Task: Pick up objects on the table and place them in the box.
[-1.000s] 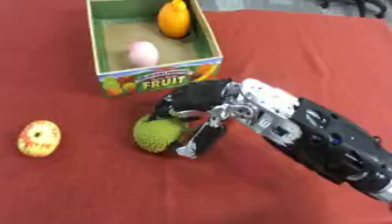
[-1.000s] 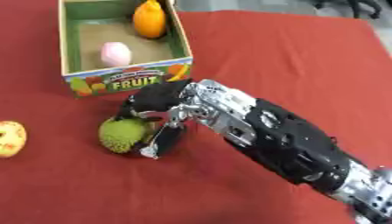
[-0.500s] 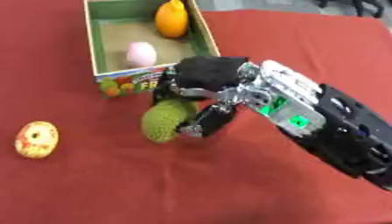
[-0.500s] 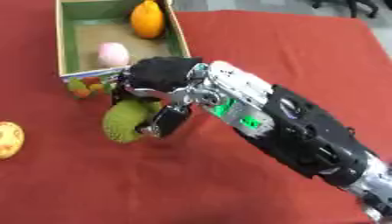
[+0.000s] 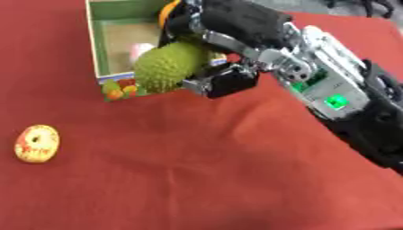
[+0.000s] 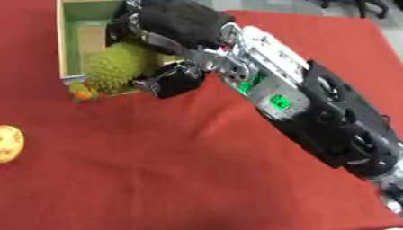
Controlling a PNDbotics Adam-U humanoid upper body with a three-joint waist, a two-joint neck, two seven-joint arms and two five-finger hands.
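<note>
My right hand (image 5: 224, 36) is shut on a green spiky fruit (image 5: 167, 66), held in the air in front of the fruit box (image 5: 96, 49). Inside the box lie a pink object (image 5: 140, 48) and an orange fruit (image 5: 166, 12), the latter mostly hidden behind my hand. A round yellow and red pastry-like object (image 5: 36, 143) lies on the red tablecloth at the left. The left hand shows in neither view.
The red tablecloth (image 5: 197, 170) covers the table. My right forearm (image 5: 346, 99) crosses the right side from the lower right. The table's far edge runs behind the box.
My right hand has lifted the green spiky fruit off the cloth and carried it up toward the box. The camera view has barely shifted.
</note>
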